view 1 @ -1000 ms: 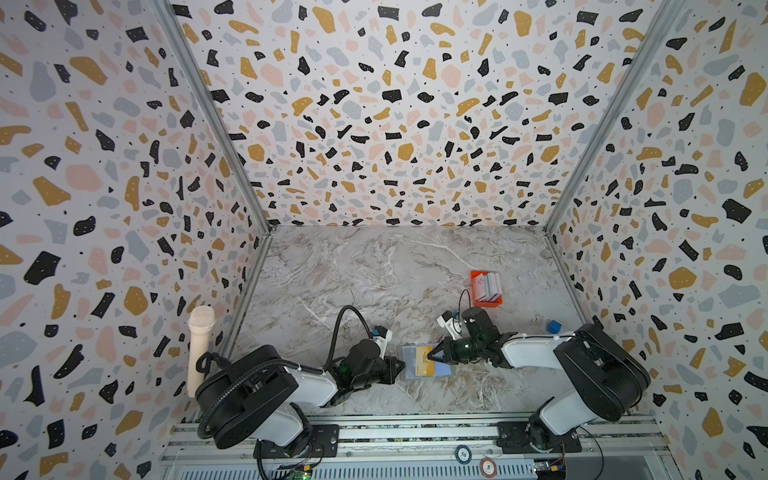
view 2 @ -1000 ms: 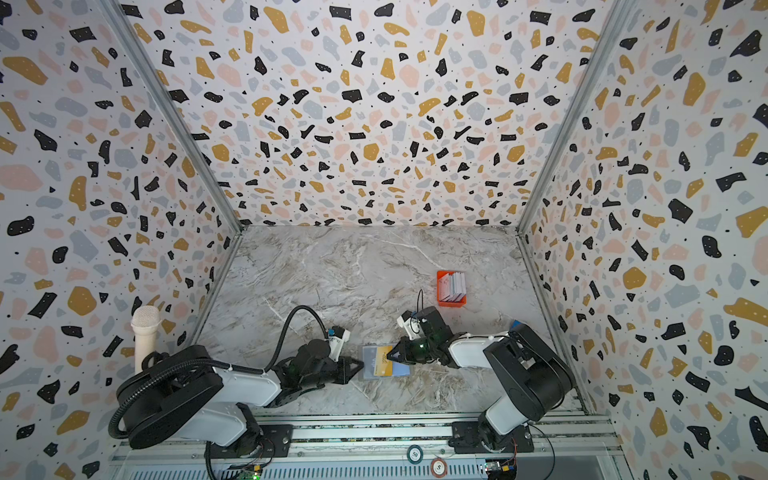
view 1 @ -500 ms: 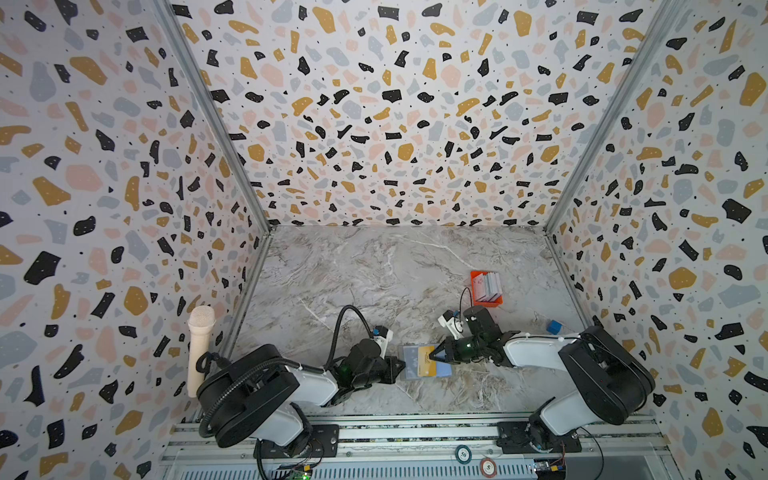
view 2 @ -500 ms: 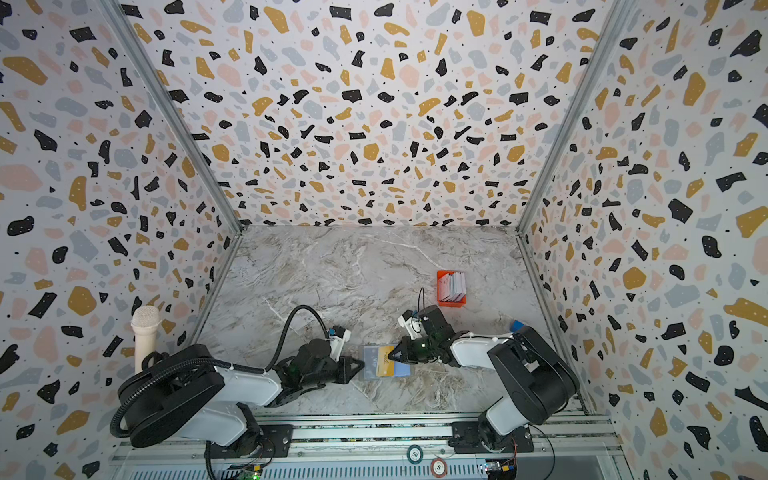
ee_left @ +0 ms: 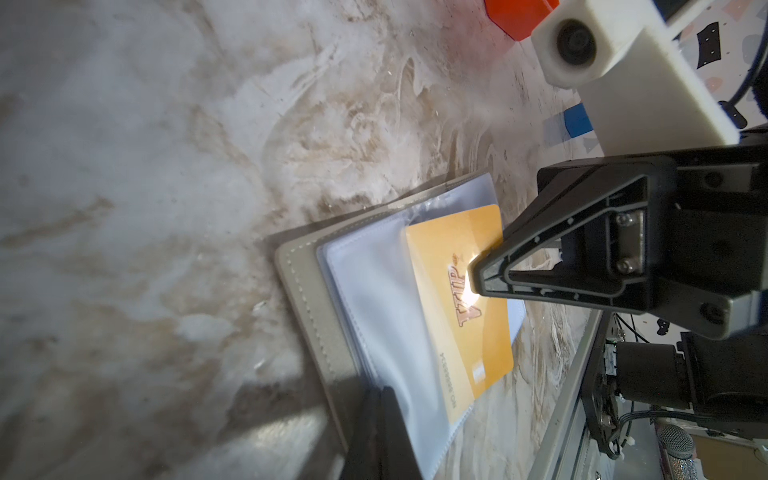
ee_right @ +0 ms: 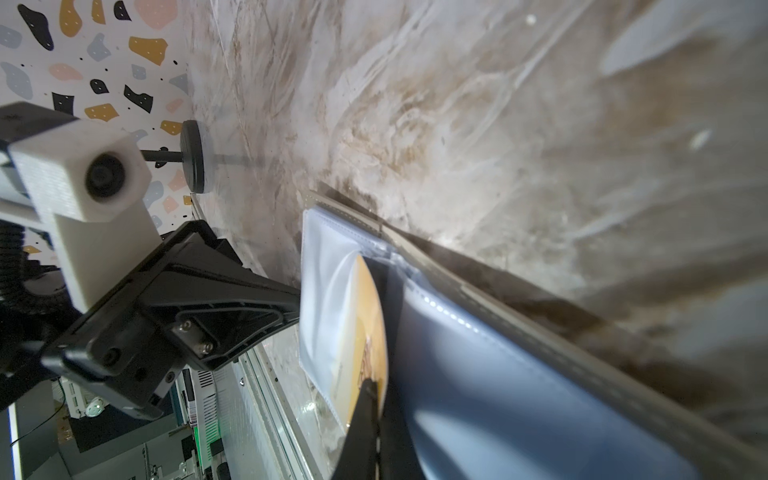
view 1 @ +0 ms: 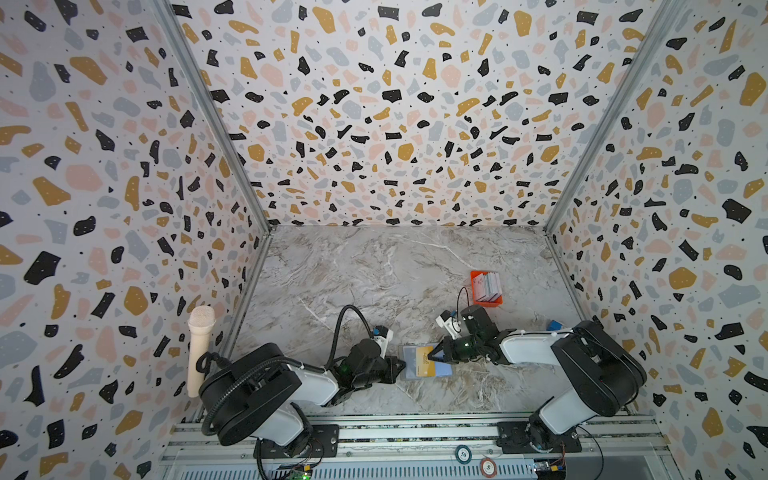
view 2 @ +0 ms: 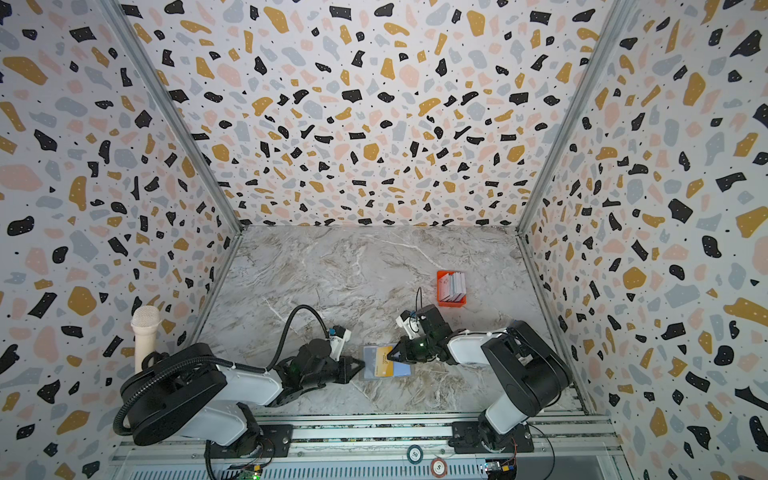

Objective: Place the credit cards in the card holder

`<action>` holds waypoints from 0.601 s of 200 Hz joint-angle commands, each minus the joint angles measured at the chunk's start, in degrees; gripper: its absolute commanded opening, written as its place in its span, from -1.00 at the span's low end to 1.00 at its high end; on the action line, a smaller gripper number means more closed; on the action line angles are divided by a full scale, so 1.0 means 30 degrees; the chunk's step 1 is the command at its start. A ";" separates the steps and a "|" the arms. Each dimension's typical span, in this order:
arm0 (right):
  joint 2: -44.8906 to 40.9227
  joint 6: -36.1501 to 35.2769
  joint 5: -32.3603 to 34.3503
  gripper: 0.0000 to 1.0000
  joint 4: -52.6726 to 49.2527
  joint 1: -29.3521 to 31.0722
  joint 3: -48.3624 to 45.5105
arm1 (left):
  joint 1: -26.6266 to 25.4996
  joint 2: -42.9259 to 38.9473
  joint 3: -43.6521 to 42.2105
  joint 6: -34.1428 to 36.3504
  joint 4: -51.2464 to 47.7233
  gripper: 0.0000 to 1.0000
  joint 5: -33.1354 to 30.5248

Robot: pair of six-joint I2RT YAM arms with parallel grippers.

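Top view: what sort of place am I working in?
Probably a robot test booth: terrazzo-print wall panels enclose a marble-look tabletop, and the left arm and right arm stand on an aluminium rail.

Holder (ee_left: pixel 307 324): grey, matt, leather-like cover with a stitched edge. Inner pockets (ee_left: pixel 374 307): clear, glossy plastic film, slightly creased. Card (ee_left: pixel 478 332): smooth gold plastic, glossy, with glare on its face. Table (view 1: pixel 374 266): marble-patterned, smooth, faint sheen. Tray (view 1: pixel 488 302): orange plastic. Right gripper (ee_left: pixel 473 276): matt black moulded plastic, bright metal screws. Rail (view 1: pixel 415 436): brushed metal.
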 commanded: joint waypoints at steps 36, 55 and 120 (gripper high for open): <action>0.1199 -0.0083 0.1267 -1.00 -0.0634 0.1398 0.0596 | 0.0319 0.0087 -0.0085 -0.0066 -0.0021 -1.00 -0.0076; 0.1342 -0.0136 0.1290 -1.00 -0.0651 0.1497 0.0755 | 0.0616 -0.0237 -0.0388 -0.0180 -0.0050 -1.00 -0.0262; 0.0238 -0.1161 0.0957 -1.00 -0.2814 0.0831 0.0928 | 0.0803 -0.0378 -0.0481 0.0059 -0.0164 -1.00 -0.0151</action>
